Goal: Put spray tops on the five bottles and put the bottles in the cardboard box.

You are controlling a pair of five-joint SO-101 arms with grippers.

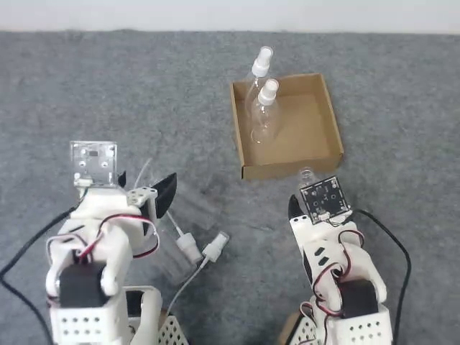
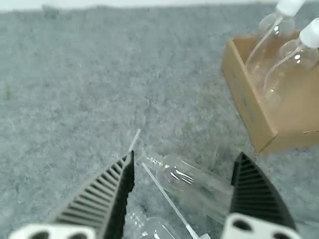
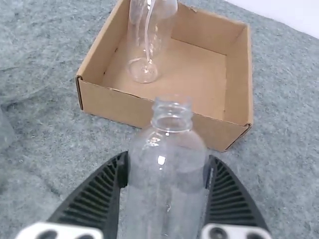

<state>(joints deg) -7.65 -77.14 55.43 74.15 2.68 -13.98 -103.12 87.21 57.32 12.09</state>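
Clamping a clear bottle by its body, the right jaws press on it from both sides. Its open neck carries no spray top and points past the tips toward the cardboard box. In the high view this bottle sits just outside the box's front wall, at 6 o'clock of the box and about 3 o'clock from the middle of the grey surface. 2 bottles with white spray tops fitted stand inside the box, one behind the other, in its 10 o'clock corner. The left jaws are spread wide with nothing in them. They hang at about 9 o'clock on the surface, over a clear bottle lying flat, and a thin tube runs across the gap between them. A second lying bottle shows close by. At about 4 o'clock of those jaws, 2 loose spray tops lie side by side on the surface, tubes trailing.
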